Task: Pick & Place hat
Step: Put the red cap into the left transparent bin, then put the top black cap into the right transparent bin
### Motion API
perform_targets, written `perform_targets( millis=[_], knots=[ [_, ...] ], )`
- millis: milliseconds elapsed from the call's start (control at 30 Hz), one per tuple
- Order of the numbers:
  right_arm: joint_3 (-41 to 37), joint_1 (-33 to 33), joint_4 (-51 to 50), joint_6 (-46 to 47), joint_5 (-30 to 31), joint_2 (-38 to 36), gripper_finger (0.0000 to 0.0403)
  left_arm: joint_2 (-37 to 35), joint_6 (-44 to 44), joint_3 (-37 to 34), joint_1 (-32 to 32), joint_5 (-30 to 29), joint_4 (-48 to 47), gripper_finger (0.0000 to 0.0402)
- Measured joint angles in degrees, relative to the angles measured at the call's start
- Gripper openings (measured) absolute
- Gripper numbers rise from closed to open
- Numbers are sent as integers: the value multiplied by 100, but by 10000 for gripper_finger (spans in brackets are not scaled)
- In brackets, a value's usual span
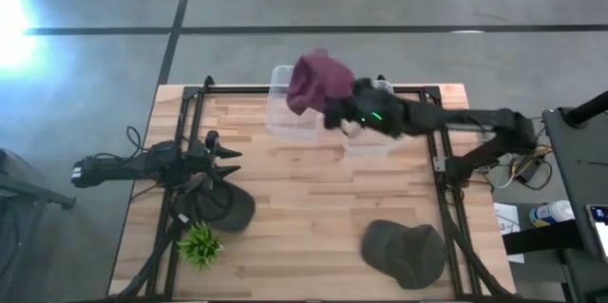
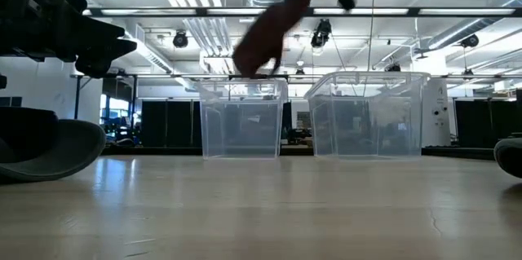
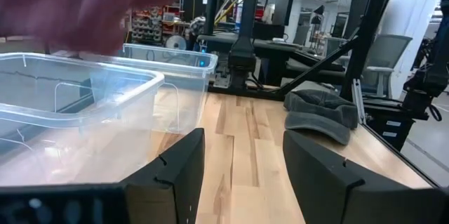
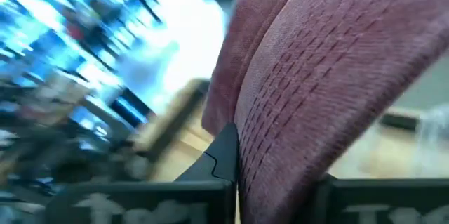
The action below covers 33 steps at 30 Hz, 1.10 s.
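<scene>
A maroon hat hangs in my right gripper above the left of two clear plastic bins. In the low view the maroon hat droops over that bin's rim. My left gripper is open and waits over the table's left side, just above a dark hat lying on the wood. An olive cap lies near the table's near right corner. My right gripper pinches the maroon hat's row-stitched cloth between its two fingers; one finger shows beside it. The hat is lifted clear and hangs slack from the fingers toward the left bin. One layer or several, I cannot tell.
The second clear bin stands right of the first, under the right arm. A small green plant sits at the near left corner. Bare wood lies across the table's middle. Black frame rails run along both sides.
</scene>
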Motion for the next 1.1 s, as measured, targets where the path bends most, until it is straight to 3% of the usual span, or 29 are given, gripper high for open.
perform_targets(
  millis=[200, 333, 467, 800, 967, 1100],
  knots=[
    [764, -1321, -297, 81, -2047, 1240, 13, -2, 0, 0, -2, 0, 0, 188],
    [1411, -1693, -1146, 159, -2306, 2089, 13, -2, 0, 0, -2, 0, 0, 188],
    [1938, -1698, -1311, -228, -2315, 2468, 38, -2, 0, 0, 0, 2, 0, 188],
    [2630, -1125, -1534, -1099, -2078, 2239, 180, 0, 0, 0, -2, 0, 0, 188],
    [2587, -335, -1685, -2076, -2839, 1911, 212, 0, 0, 0, 0, 0, 0, 188],
    [2326, 471, -1821, -1702, -3459, 2015, 214, -2, 0, -1, -1, 0, 0, 188]
  ],
)
